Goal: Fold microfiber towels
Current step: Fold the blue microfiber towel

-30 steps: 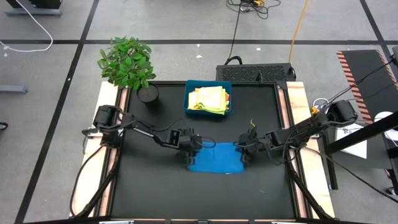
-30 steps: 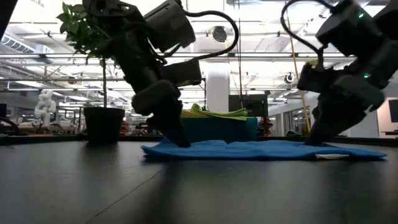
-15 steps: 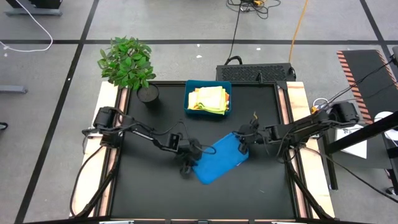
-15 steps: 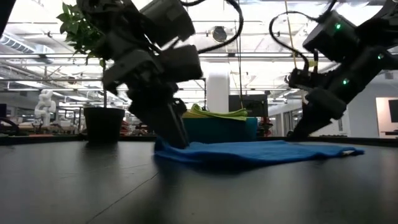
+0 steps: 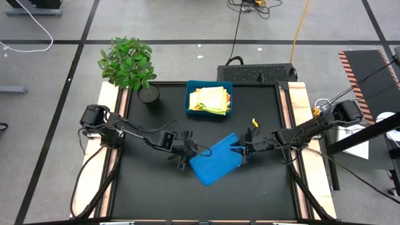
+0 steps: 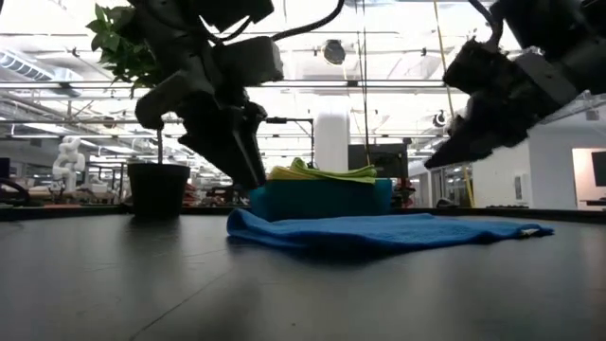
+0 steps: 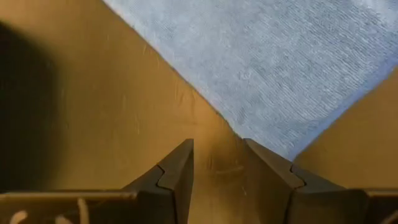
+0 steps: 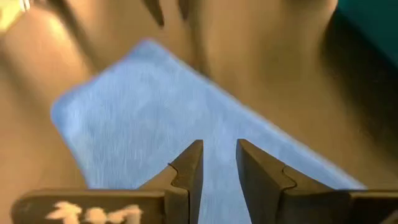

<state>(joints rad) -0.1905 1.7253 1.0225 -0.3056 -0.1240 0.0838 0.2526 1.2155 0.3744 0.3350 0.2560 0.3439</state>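
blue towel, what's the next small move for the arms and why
Probably bring both pincers back down onto the corners nearest them and grip, ready for another fold. The blue towel lies flat and skewed on the black table, held by neither. The left pincer hangs open just off one corner, and the right pincer hangs open over the opposite edge, both lifted clear.

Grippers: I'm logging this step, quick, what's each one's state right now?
Left gripper: open, holding nothing, just off the blue towel.
Right gripper: open, holding nothing, above the same towel.
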